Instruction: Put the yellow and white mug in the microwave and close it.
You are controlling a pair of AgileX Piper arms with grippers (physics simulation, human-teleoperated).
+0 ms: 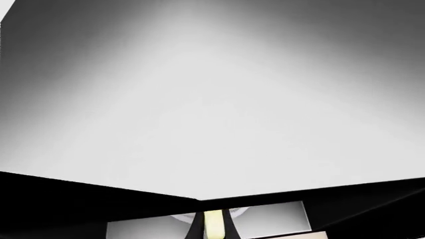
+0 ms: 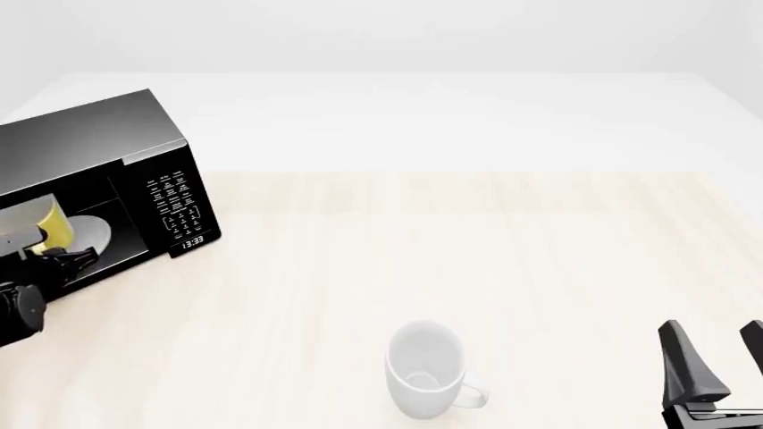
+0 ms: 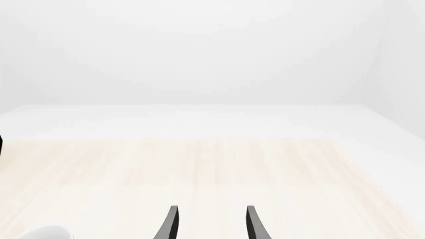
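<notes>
**Mug inside the microwave cavity, left arm at the opening**

We log the microwave (image 2: 120, 179) at the far left of the table (image 2: 477, 268), front view, its keypad and small clock display facing us at an angle. The cavity is open to view; we cannot make out the door itself in any picture.

Inside the cavity we see the yellow and white mug (image 2: 53, 225), a yellow patch next to the round white turntable plate (image 2: 91, 234). Whether it rests on the plate or hangs just above it, we cannot tell.

The left gripper (image 2: 54, 255) sits at the cavity mouth, dark parts just below and beside the mug. In the left wrist view a yellow strip of the mug (image 1: 213, 224) lies squeezed between two dark fingers (image 1: 196, 228), with the pale plate behind; we read this as the gripper clamped on the mug. Most of the rest of that view is filled by the grey outside top of the microwave (image 1: 212, 99).

The right gripper (image 2: 716, 366) waits at the near right edge of the table, fingers (image 3: 171, 224) spread apart with nothing between them.

A larger white mug (image 2: 424, 368) lies near the front centre, well apart from both grippers and from the microwave.
</notes>
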